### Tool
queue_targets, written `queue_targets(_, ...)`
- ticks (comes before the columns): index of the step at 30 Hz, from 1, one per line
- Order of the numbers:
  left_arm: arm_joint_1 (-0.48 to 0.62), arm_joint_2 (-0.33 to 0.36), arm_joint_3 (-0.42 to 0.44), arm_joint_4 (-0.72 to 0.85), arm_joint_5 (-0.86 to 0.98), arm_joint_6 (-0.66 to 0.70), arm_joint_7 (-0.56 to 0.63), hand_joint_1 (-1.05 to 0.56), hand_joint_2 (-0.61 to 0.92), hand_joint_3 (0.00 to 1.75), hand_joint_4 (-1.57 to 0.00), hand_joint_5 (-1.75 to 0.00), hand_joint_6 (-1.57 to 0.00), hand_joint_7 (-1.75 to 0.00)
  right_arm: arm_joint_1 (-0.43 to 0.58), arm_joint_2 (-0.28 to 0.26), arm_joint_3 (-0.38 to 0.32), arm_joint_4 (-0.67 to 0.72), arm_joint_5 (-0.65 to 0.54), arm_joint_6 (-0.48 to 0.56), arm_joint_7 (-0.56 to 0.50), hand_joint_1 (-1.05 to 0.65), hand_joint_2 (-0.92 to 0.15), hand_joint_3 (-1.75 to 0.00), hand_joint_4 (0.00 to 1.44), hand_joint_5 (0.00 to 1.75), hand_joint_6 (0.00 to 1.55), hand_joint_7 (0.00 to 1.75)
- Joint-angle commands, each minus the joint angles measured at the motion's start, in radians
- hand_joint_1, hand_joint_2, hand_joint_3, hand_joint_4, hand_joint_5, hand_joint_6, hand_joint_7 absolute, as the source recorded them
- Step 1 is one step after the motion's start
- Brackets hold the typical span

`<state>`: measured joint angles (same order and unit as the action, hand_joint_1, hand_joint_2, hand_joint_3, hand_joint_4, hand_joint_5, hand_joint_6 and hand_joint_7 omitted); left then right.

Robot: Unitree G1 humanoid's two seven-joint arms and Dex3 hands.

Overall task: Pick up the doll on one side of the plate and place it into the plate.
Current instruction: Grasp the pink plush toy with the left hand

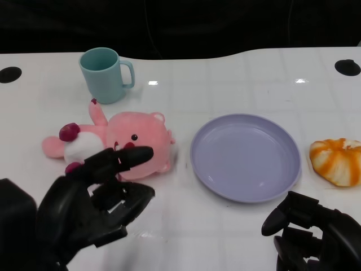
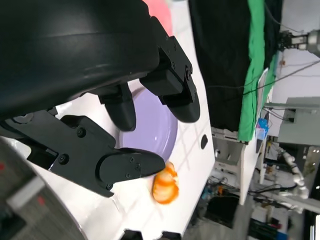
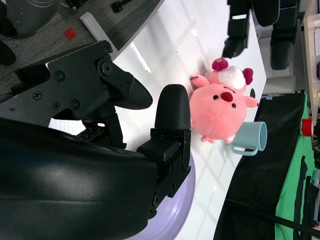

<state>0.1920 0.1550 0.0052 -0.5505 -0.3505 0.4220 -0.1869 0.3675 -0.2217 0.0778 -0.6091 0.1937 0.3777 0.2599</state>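
The near edge of the pink doll [image 1: 121, 144] is hidden behind the raised fingers [image 1: 132, 158] of the left hand [image 1: 96, 203] in the head view, so whether a fingertip touches the plush cannot be told. The right wrist view shows the doll [image 3: 220, 107] whole, lying on the white table [image 1: 237, 68], with dark fingers of the other hand above it and seemingly apart from it. The right hand [image 1: 313, 234] is cut off by the near right corner of the head view. In the left wrist view only a sliver of pink shows past the black shell of the hand [image 2: 125, 115].

There is one doll, lying on its back to the left of one lavender plate [image 1: 245, 155], just beside the plate's rim. One teal mug [image 1: 105, 74] stands at the far left, beyond the doll. One orange-and-white striped bread roll lies to the right of the plate, partly cut off by the picture's edge.

The left hand hovers over the near side of the doll, fingers spread and gripping nothing. The right hand sits near the table's near edge, right of the plate, fingers apart and loosely curved, holding nothing.
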Motion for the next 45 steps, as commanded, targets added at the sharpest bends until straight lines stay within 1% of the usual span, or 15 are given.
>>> queue_targets(1, -0.024, 0.058, -0.001, 0.009, 0.075, -0.061, -0.025, -0.4, 0.92, 0.2, -0.17, -0.97, -0.45, -0.21, 0.006, -0.002, -0.012, -0.011, 0.012, 0.003, 0.0, -0.14, -0.68, -1.02, 0.65, 1.75, 0.48, 1.48)
queue_targets(2, -0.037, 0.085, -0.005, 0.017, 0.118, -0.085, -0.029, -0.4, 0.92, 0.19, -0.16, -0.95, -0.45, -0.2, 0.007, -0.003, -0.013, -0.009, 0.012, 0.001, 0.001, -0.14, -0.68, -1.02, 0.65, 1.75, 0.48, 1.48)
queue_targets(3, -0.048, 0.106, -0.007, 0.024, 0.152, -0.104, -0.032, -0.44, 0.92, 0.17, -0.15, -0.9, -0.42, -0.16, 0.007, -0.003, -0.014, -0.008, 0.012, 0.002, 0.0, -0.14, -0.68, -1.02, 0.65, 1.75, 0.48, 1.48)
queue_targets(7, -0.093, 0.165, -0.011, 0.055, 0.258, -0.161, -0.044, -0.48, 0.92, 0.12, -0.11, -0.84, -0.37, -0.1, 0.006, -0.005, -0.015, -0.007, 0.011, 0.007, -0.002, -0.15, -0.68, -1.02, 0.65, 1.75, 0.48, 1.48)
queue_targets(12, -0.138, 0.224, -0.022, 0.077, 0.38, -0.187, -0.044, -0.51, 0.92, 0.07, -0.03, -0.78, -0.32, -0.05, 0.007, -0.008, -0.016, -0.003, 0.007, 0.001, 0.0, -0.14, -0.68, -1.01, 0.66, 1.75, 0.48, 1.48)
queue_targets(14, -0.159, 0.259, -0.035, 0.085, 0.458, -0.197, -0.041, -0.53, 0.92, 0.06, -0.01, -0.74, -0.31, -0.04, 0.008, -0.006, -0.015, -0.004, 0.008, 0.004, -0.001, -0.14, -0.68, -1.01, 0.66, 1.75, 0.48, 1.47)
queue_targets(17, -0.192, 0.302, -0.053, 0.091, 0.563, -0.192, -0.042, -0.57, 0.92, 0.06, 0.0, -0.65, -0.27, -0.01, 0.008, -0.003, -0.015, -0.01, 0.01, 0.013, -0.005, -0.14, -0.69, -1.01, 0.65, 1.75, 0.48, 1.47)
queue_targets(20, -0.226, 0.343, -0.071, 0.097, 0.651, -0.175, -0.063, -0.59, 0.92, 0.07, 0.0, -0.5, -0.21, -0.01, 0.009, -0.002, -0.014, -0.011, 0.013, 0.014, -0.006, -0.14, -0.69, -1.01, 0.65, 1.75, 0.48, 1.47)
queue_targets(24, -0.27, 0.39, -0.116, 0.111, 0.799, -0.155, -0.079, -0.62, 0.92, 0.07, 0.0, -0.39, -0.17, 0.0, 0.012, -0.002, -0.011, -0.01, 0.012, 0.008, -0.004, -0.13, -0.69, -1.01, 0.66, 1.75, 0.48, 1.48)
queue_targets(27, -0.298, 0.406, -0.148, 0.126, 0.891, -0.143, -0.091, -0.62, 0.92, 0.05, 0.0, -0.33, -0.16, -0.01, 0.013, -0.003, -0.009, -0.018, 0.007, 0.015, -0.01, -0.13, -0.69, -1.01, 0.66, 1.75, 0.48, 1.47)
queue_targets(28, -0.31, 0.414, -0.162, 0.136, 0.926, -0.14, -0.097, -0.62, 0.92, 0.04, 0.0, -0.29, -0.15, -0.01, 0.013, -0.004, -0.008, -0.02, 0.005, 0.017, -0.012, -0.12, -0.69, -1.01, 0.66, 1.75, 0.48, 1.47)
queue_targets(31, -0.352, 0.435, -0.204, 0.158, 1.026, -0.12, -0.147, -0.61, 0.92, 0.03, 0.0, -0.22, -0.13, 0.0, 0.015, -0.005, -0.008, -0.022, 0.005, 0.016, -0.013, -0.13, -0.69, -1.0, 0.65, 1.75, 0.48, 1.47)
queue_targets(34, -0.397, 0.446, -0.242, 0.184, 1.106, -0.097, -0.206, -0.6, 0.9, 0.01, 0.0, -0.21, -0.1, 0.0, 0.016, -0.004, -0.009, -0.022, 0.011, 0.016, -0.01, -0.13, -0.69, -1.01, 0.65, 1.75, 0.48, 1.48)
queue_targets(39, -0.462, 0.431, -0.283, 0.243, 1.179, -0.068, -0.284, -0.57, 0.85, 0.0, 0.0, -0.18, -0.11, 0.0, 0.018, -0.002, -0.008, -0.028, 0.011, 0.019, -0.014, -0.13, -0.69, -1.01, 0.66, 1.75, 0.48, 1.48)
queue_targets(45, -0.549, 0.401, -0.336, 0.384, 1.229, -0.045, -0.325, -0.57, 0.82, 0.0, 0.0, -0.15, -0.12, -0.01, 0.022, -0.009, -0.004, -0.038, -0.001, 0.025, -0.014, -0.12, -0.69, -1.02, 0.66, 1.75, 0.48, 1.48)
